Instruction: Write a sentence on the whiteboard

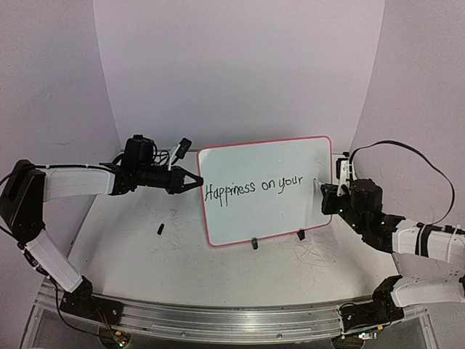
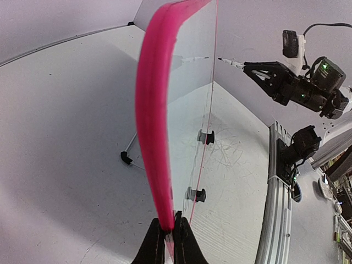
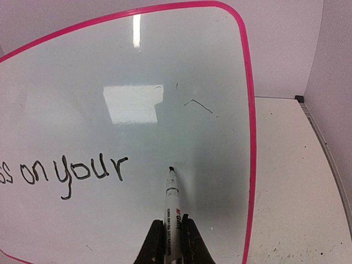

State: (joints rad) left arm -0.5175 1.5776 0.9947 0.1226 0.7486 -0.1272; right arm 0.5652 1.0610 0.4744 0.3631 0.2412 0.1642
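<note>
Sentence [image 3: 71,175] start off right wrist view's left edge, marker [image 3: 172,212] base off bottom.

The whiteboard [image 1: 272,156], white with a thin red rounded rim, stands upright on two black clip feet [image 1: 254,243] on the tabletop [image 1: 131,251]; the sentence [image 1: 252,188], thin black handwriting, reads "Happiness on your" across its middle.

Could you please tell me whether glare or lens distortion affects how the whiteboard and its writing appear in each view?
Right wrist: a bright rectangular reflection sits on the whiteboard above the sentence, which is legible; the marker is sharp. Left wrist: the wide lens bows the board's red rim into a curve. Top external: even light, no glare, sentence readable.
</note>
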